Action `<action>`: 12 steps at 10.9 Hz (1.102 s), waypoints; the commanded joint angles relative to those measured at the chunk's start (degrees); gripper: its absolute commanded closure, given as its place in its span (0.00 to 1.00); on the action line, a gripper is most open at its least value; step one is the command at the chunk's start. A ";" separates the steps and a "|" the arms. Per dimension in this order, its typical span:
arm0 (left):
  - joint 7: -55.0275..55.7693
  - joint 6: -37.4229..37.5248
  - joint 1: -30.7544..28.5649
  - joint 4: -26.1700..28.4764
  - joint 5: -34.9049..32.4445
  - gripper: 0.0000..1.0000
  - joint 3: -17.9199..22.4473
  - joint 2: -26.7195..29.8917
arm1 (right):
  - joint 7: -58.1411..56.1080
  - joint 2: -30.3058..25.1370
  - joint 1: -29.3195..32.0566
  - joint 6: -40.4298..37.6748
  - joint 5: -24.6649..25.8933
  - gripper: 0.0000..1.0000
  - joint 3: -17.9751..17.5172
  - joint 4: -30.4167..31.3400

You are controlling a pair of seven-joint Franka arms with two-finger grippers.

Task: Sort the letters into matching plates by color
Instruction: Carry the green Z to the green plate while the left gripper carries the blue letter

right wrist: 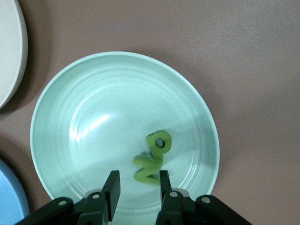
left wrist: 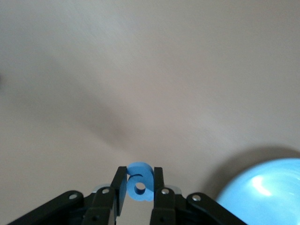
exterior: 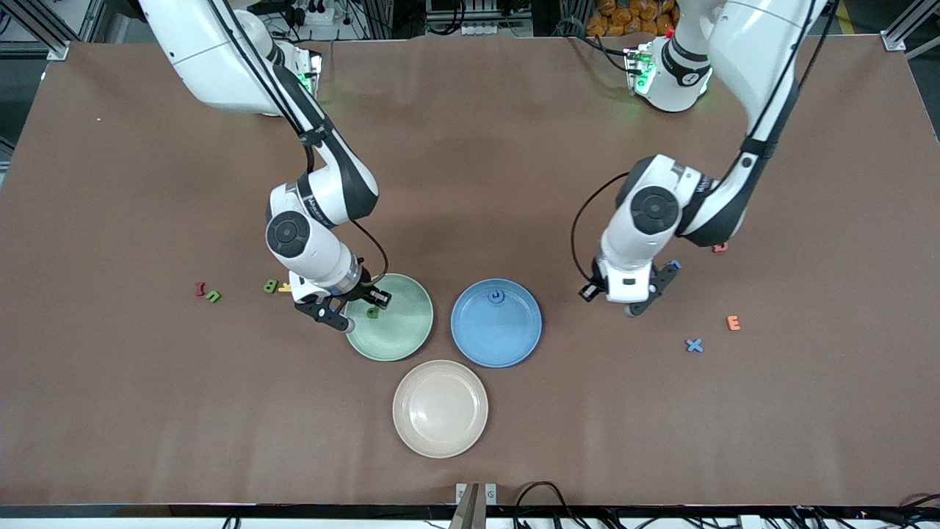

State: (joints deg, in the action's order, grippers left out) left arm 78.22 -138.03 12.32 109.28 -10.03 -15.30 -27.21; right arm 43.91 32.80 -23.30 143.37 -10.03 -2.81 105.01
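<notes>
My right gripper [right wrist: 138, 183] is open and low over the pale green plate [right wrist: 93, 140], at its edge toward the right arm's end [exterior: 339, 307]. A green N [right wrist: 149, 168] lies in the plate between the fingers, with a green P [right wrist: 159, 142] touching it. My left gripper [left wrist: 139, 187] is shut on a rounded blue letter [left wrist: 139, 182] and holds it over bare table [exterior: 630, 297], toward the left arm's end from the blue plate [exterior: 507, 338]. One small blue letter [exterior: 496, 296] lies in that plate. The green plate [exterior: 418, 327] sits beside the blue one.
A beige plate [exterior: 440, 408] sits nearer the camera. A green B [exterior: 270, 286], a yellow letter [exterior: 285, 288], a green U [exterior: 213, 296] and a red letter [exterior: 199, 289] lie toward the right arm's end. A blue X [exterior: 694, 344], an orange E [exterior: 733, 322] and a red letter [exterior: 720, 247] lie toward the left arm's end.
</notes>
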 commanded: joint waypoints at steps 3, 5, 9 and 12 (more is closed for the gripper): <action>15.81 1.36 7.19 -11.87 -0.70 1.00 0.53 -6.36 | -9.17 0.34 1.59 -4.49 0.63 0.00 0.70 -1.82; 17.93 1.36 9.29 -14.43 -0.70 1.00 0.53 -8.38 | -11.82 -0.45 2.29 -7.30 0.71 0.00 2.72 -1.82; 18.29 1.27 10.09 -16.89 -0.79 1.00 0.53 -11.02 | -18.49 -0.55 7.12 -7.40 0.63 0.00 4.56 -1.38; 18.20 -2.32 10.71 -19.45 -1.14 1.00 0.71 -12.96 | -23.07 -0.55 11.95 -7.40 0.71 0.00 4.92 -0.42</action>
State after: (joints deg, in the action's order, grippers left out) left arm 95.01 -139.20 21.84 93.26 -10.02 -15.17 -38.00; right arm 23.68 33.19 -14.59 136.27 -9.83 2.43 103.34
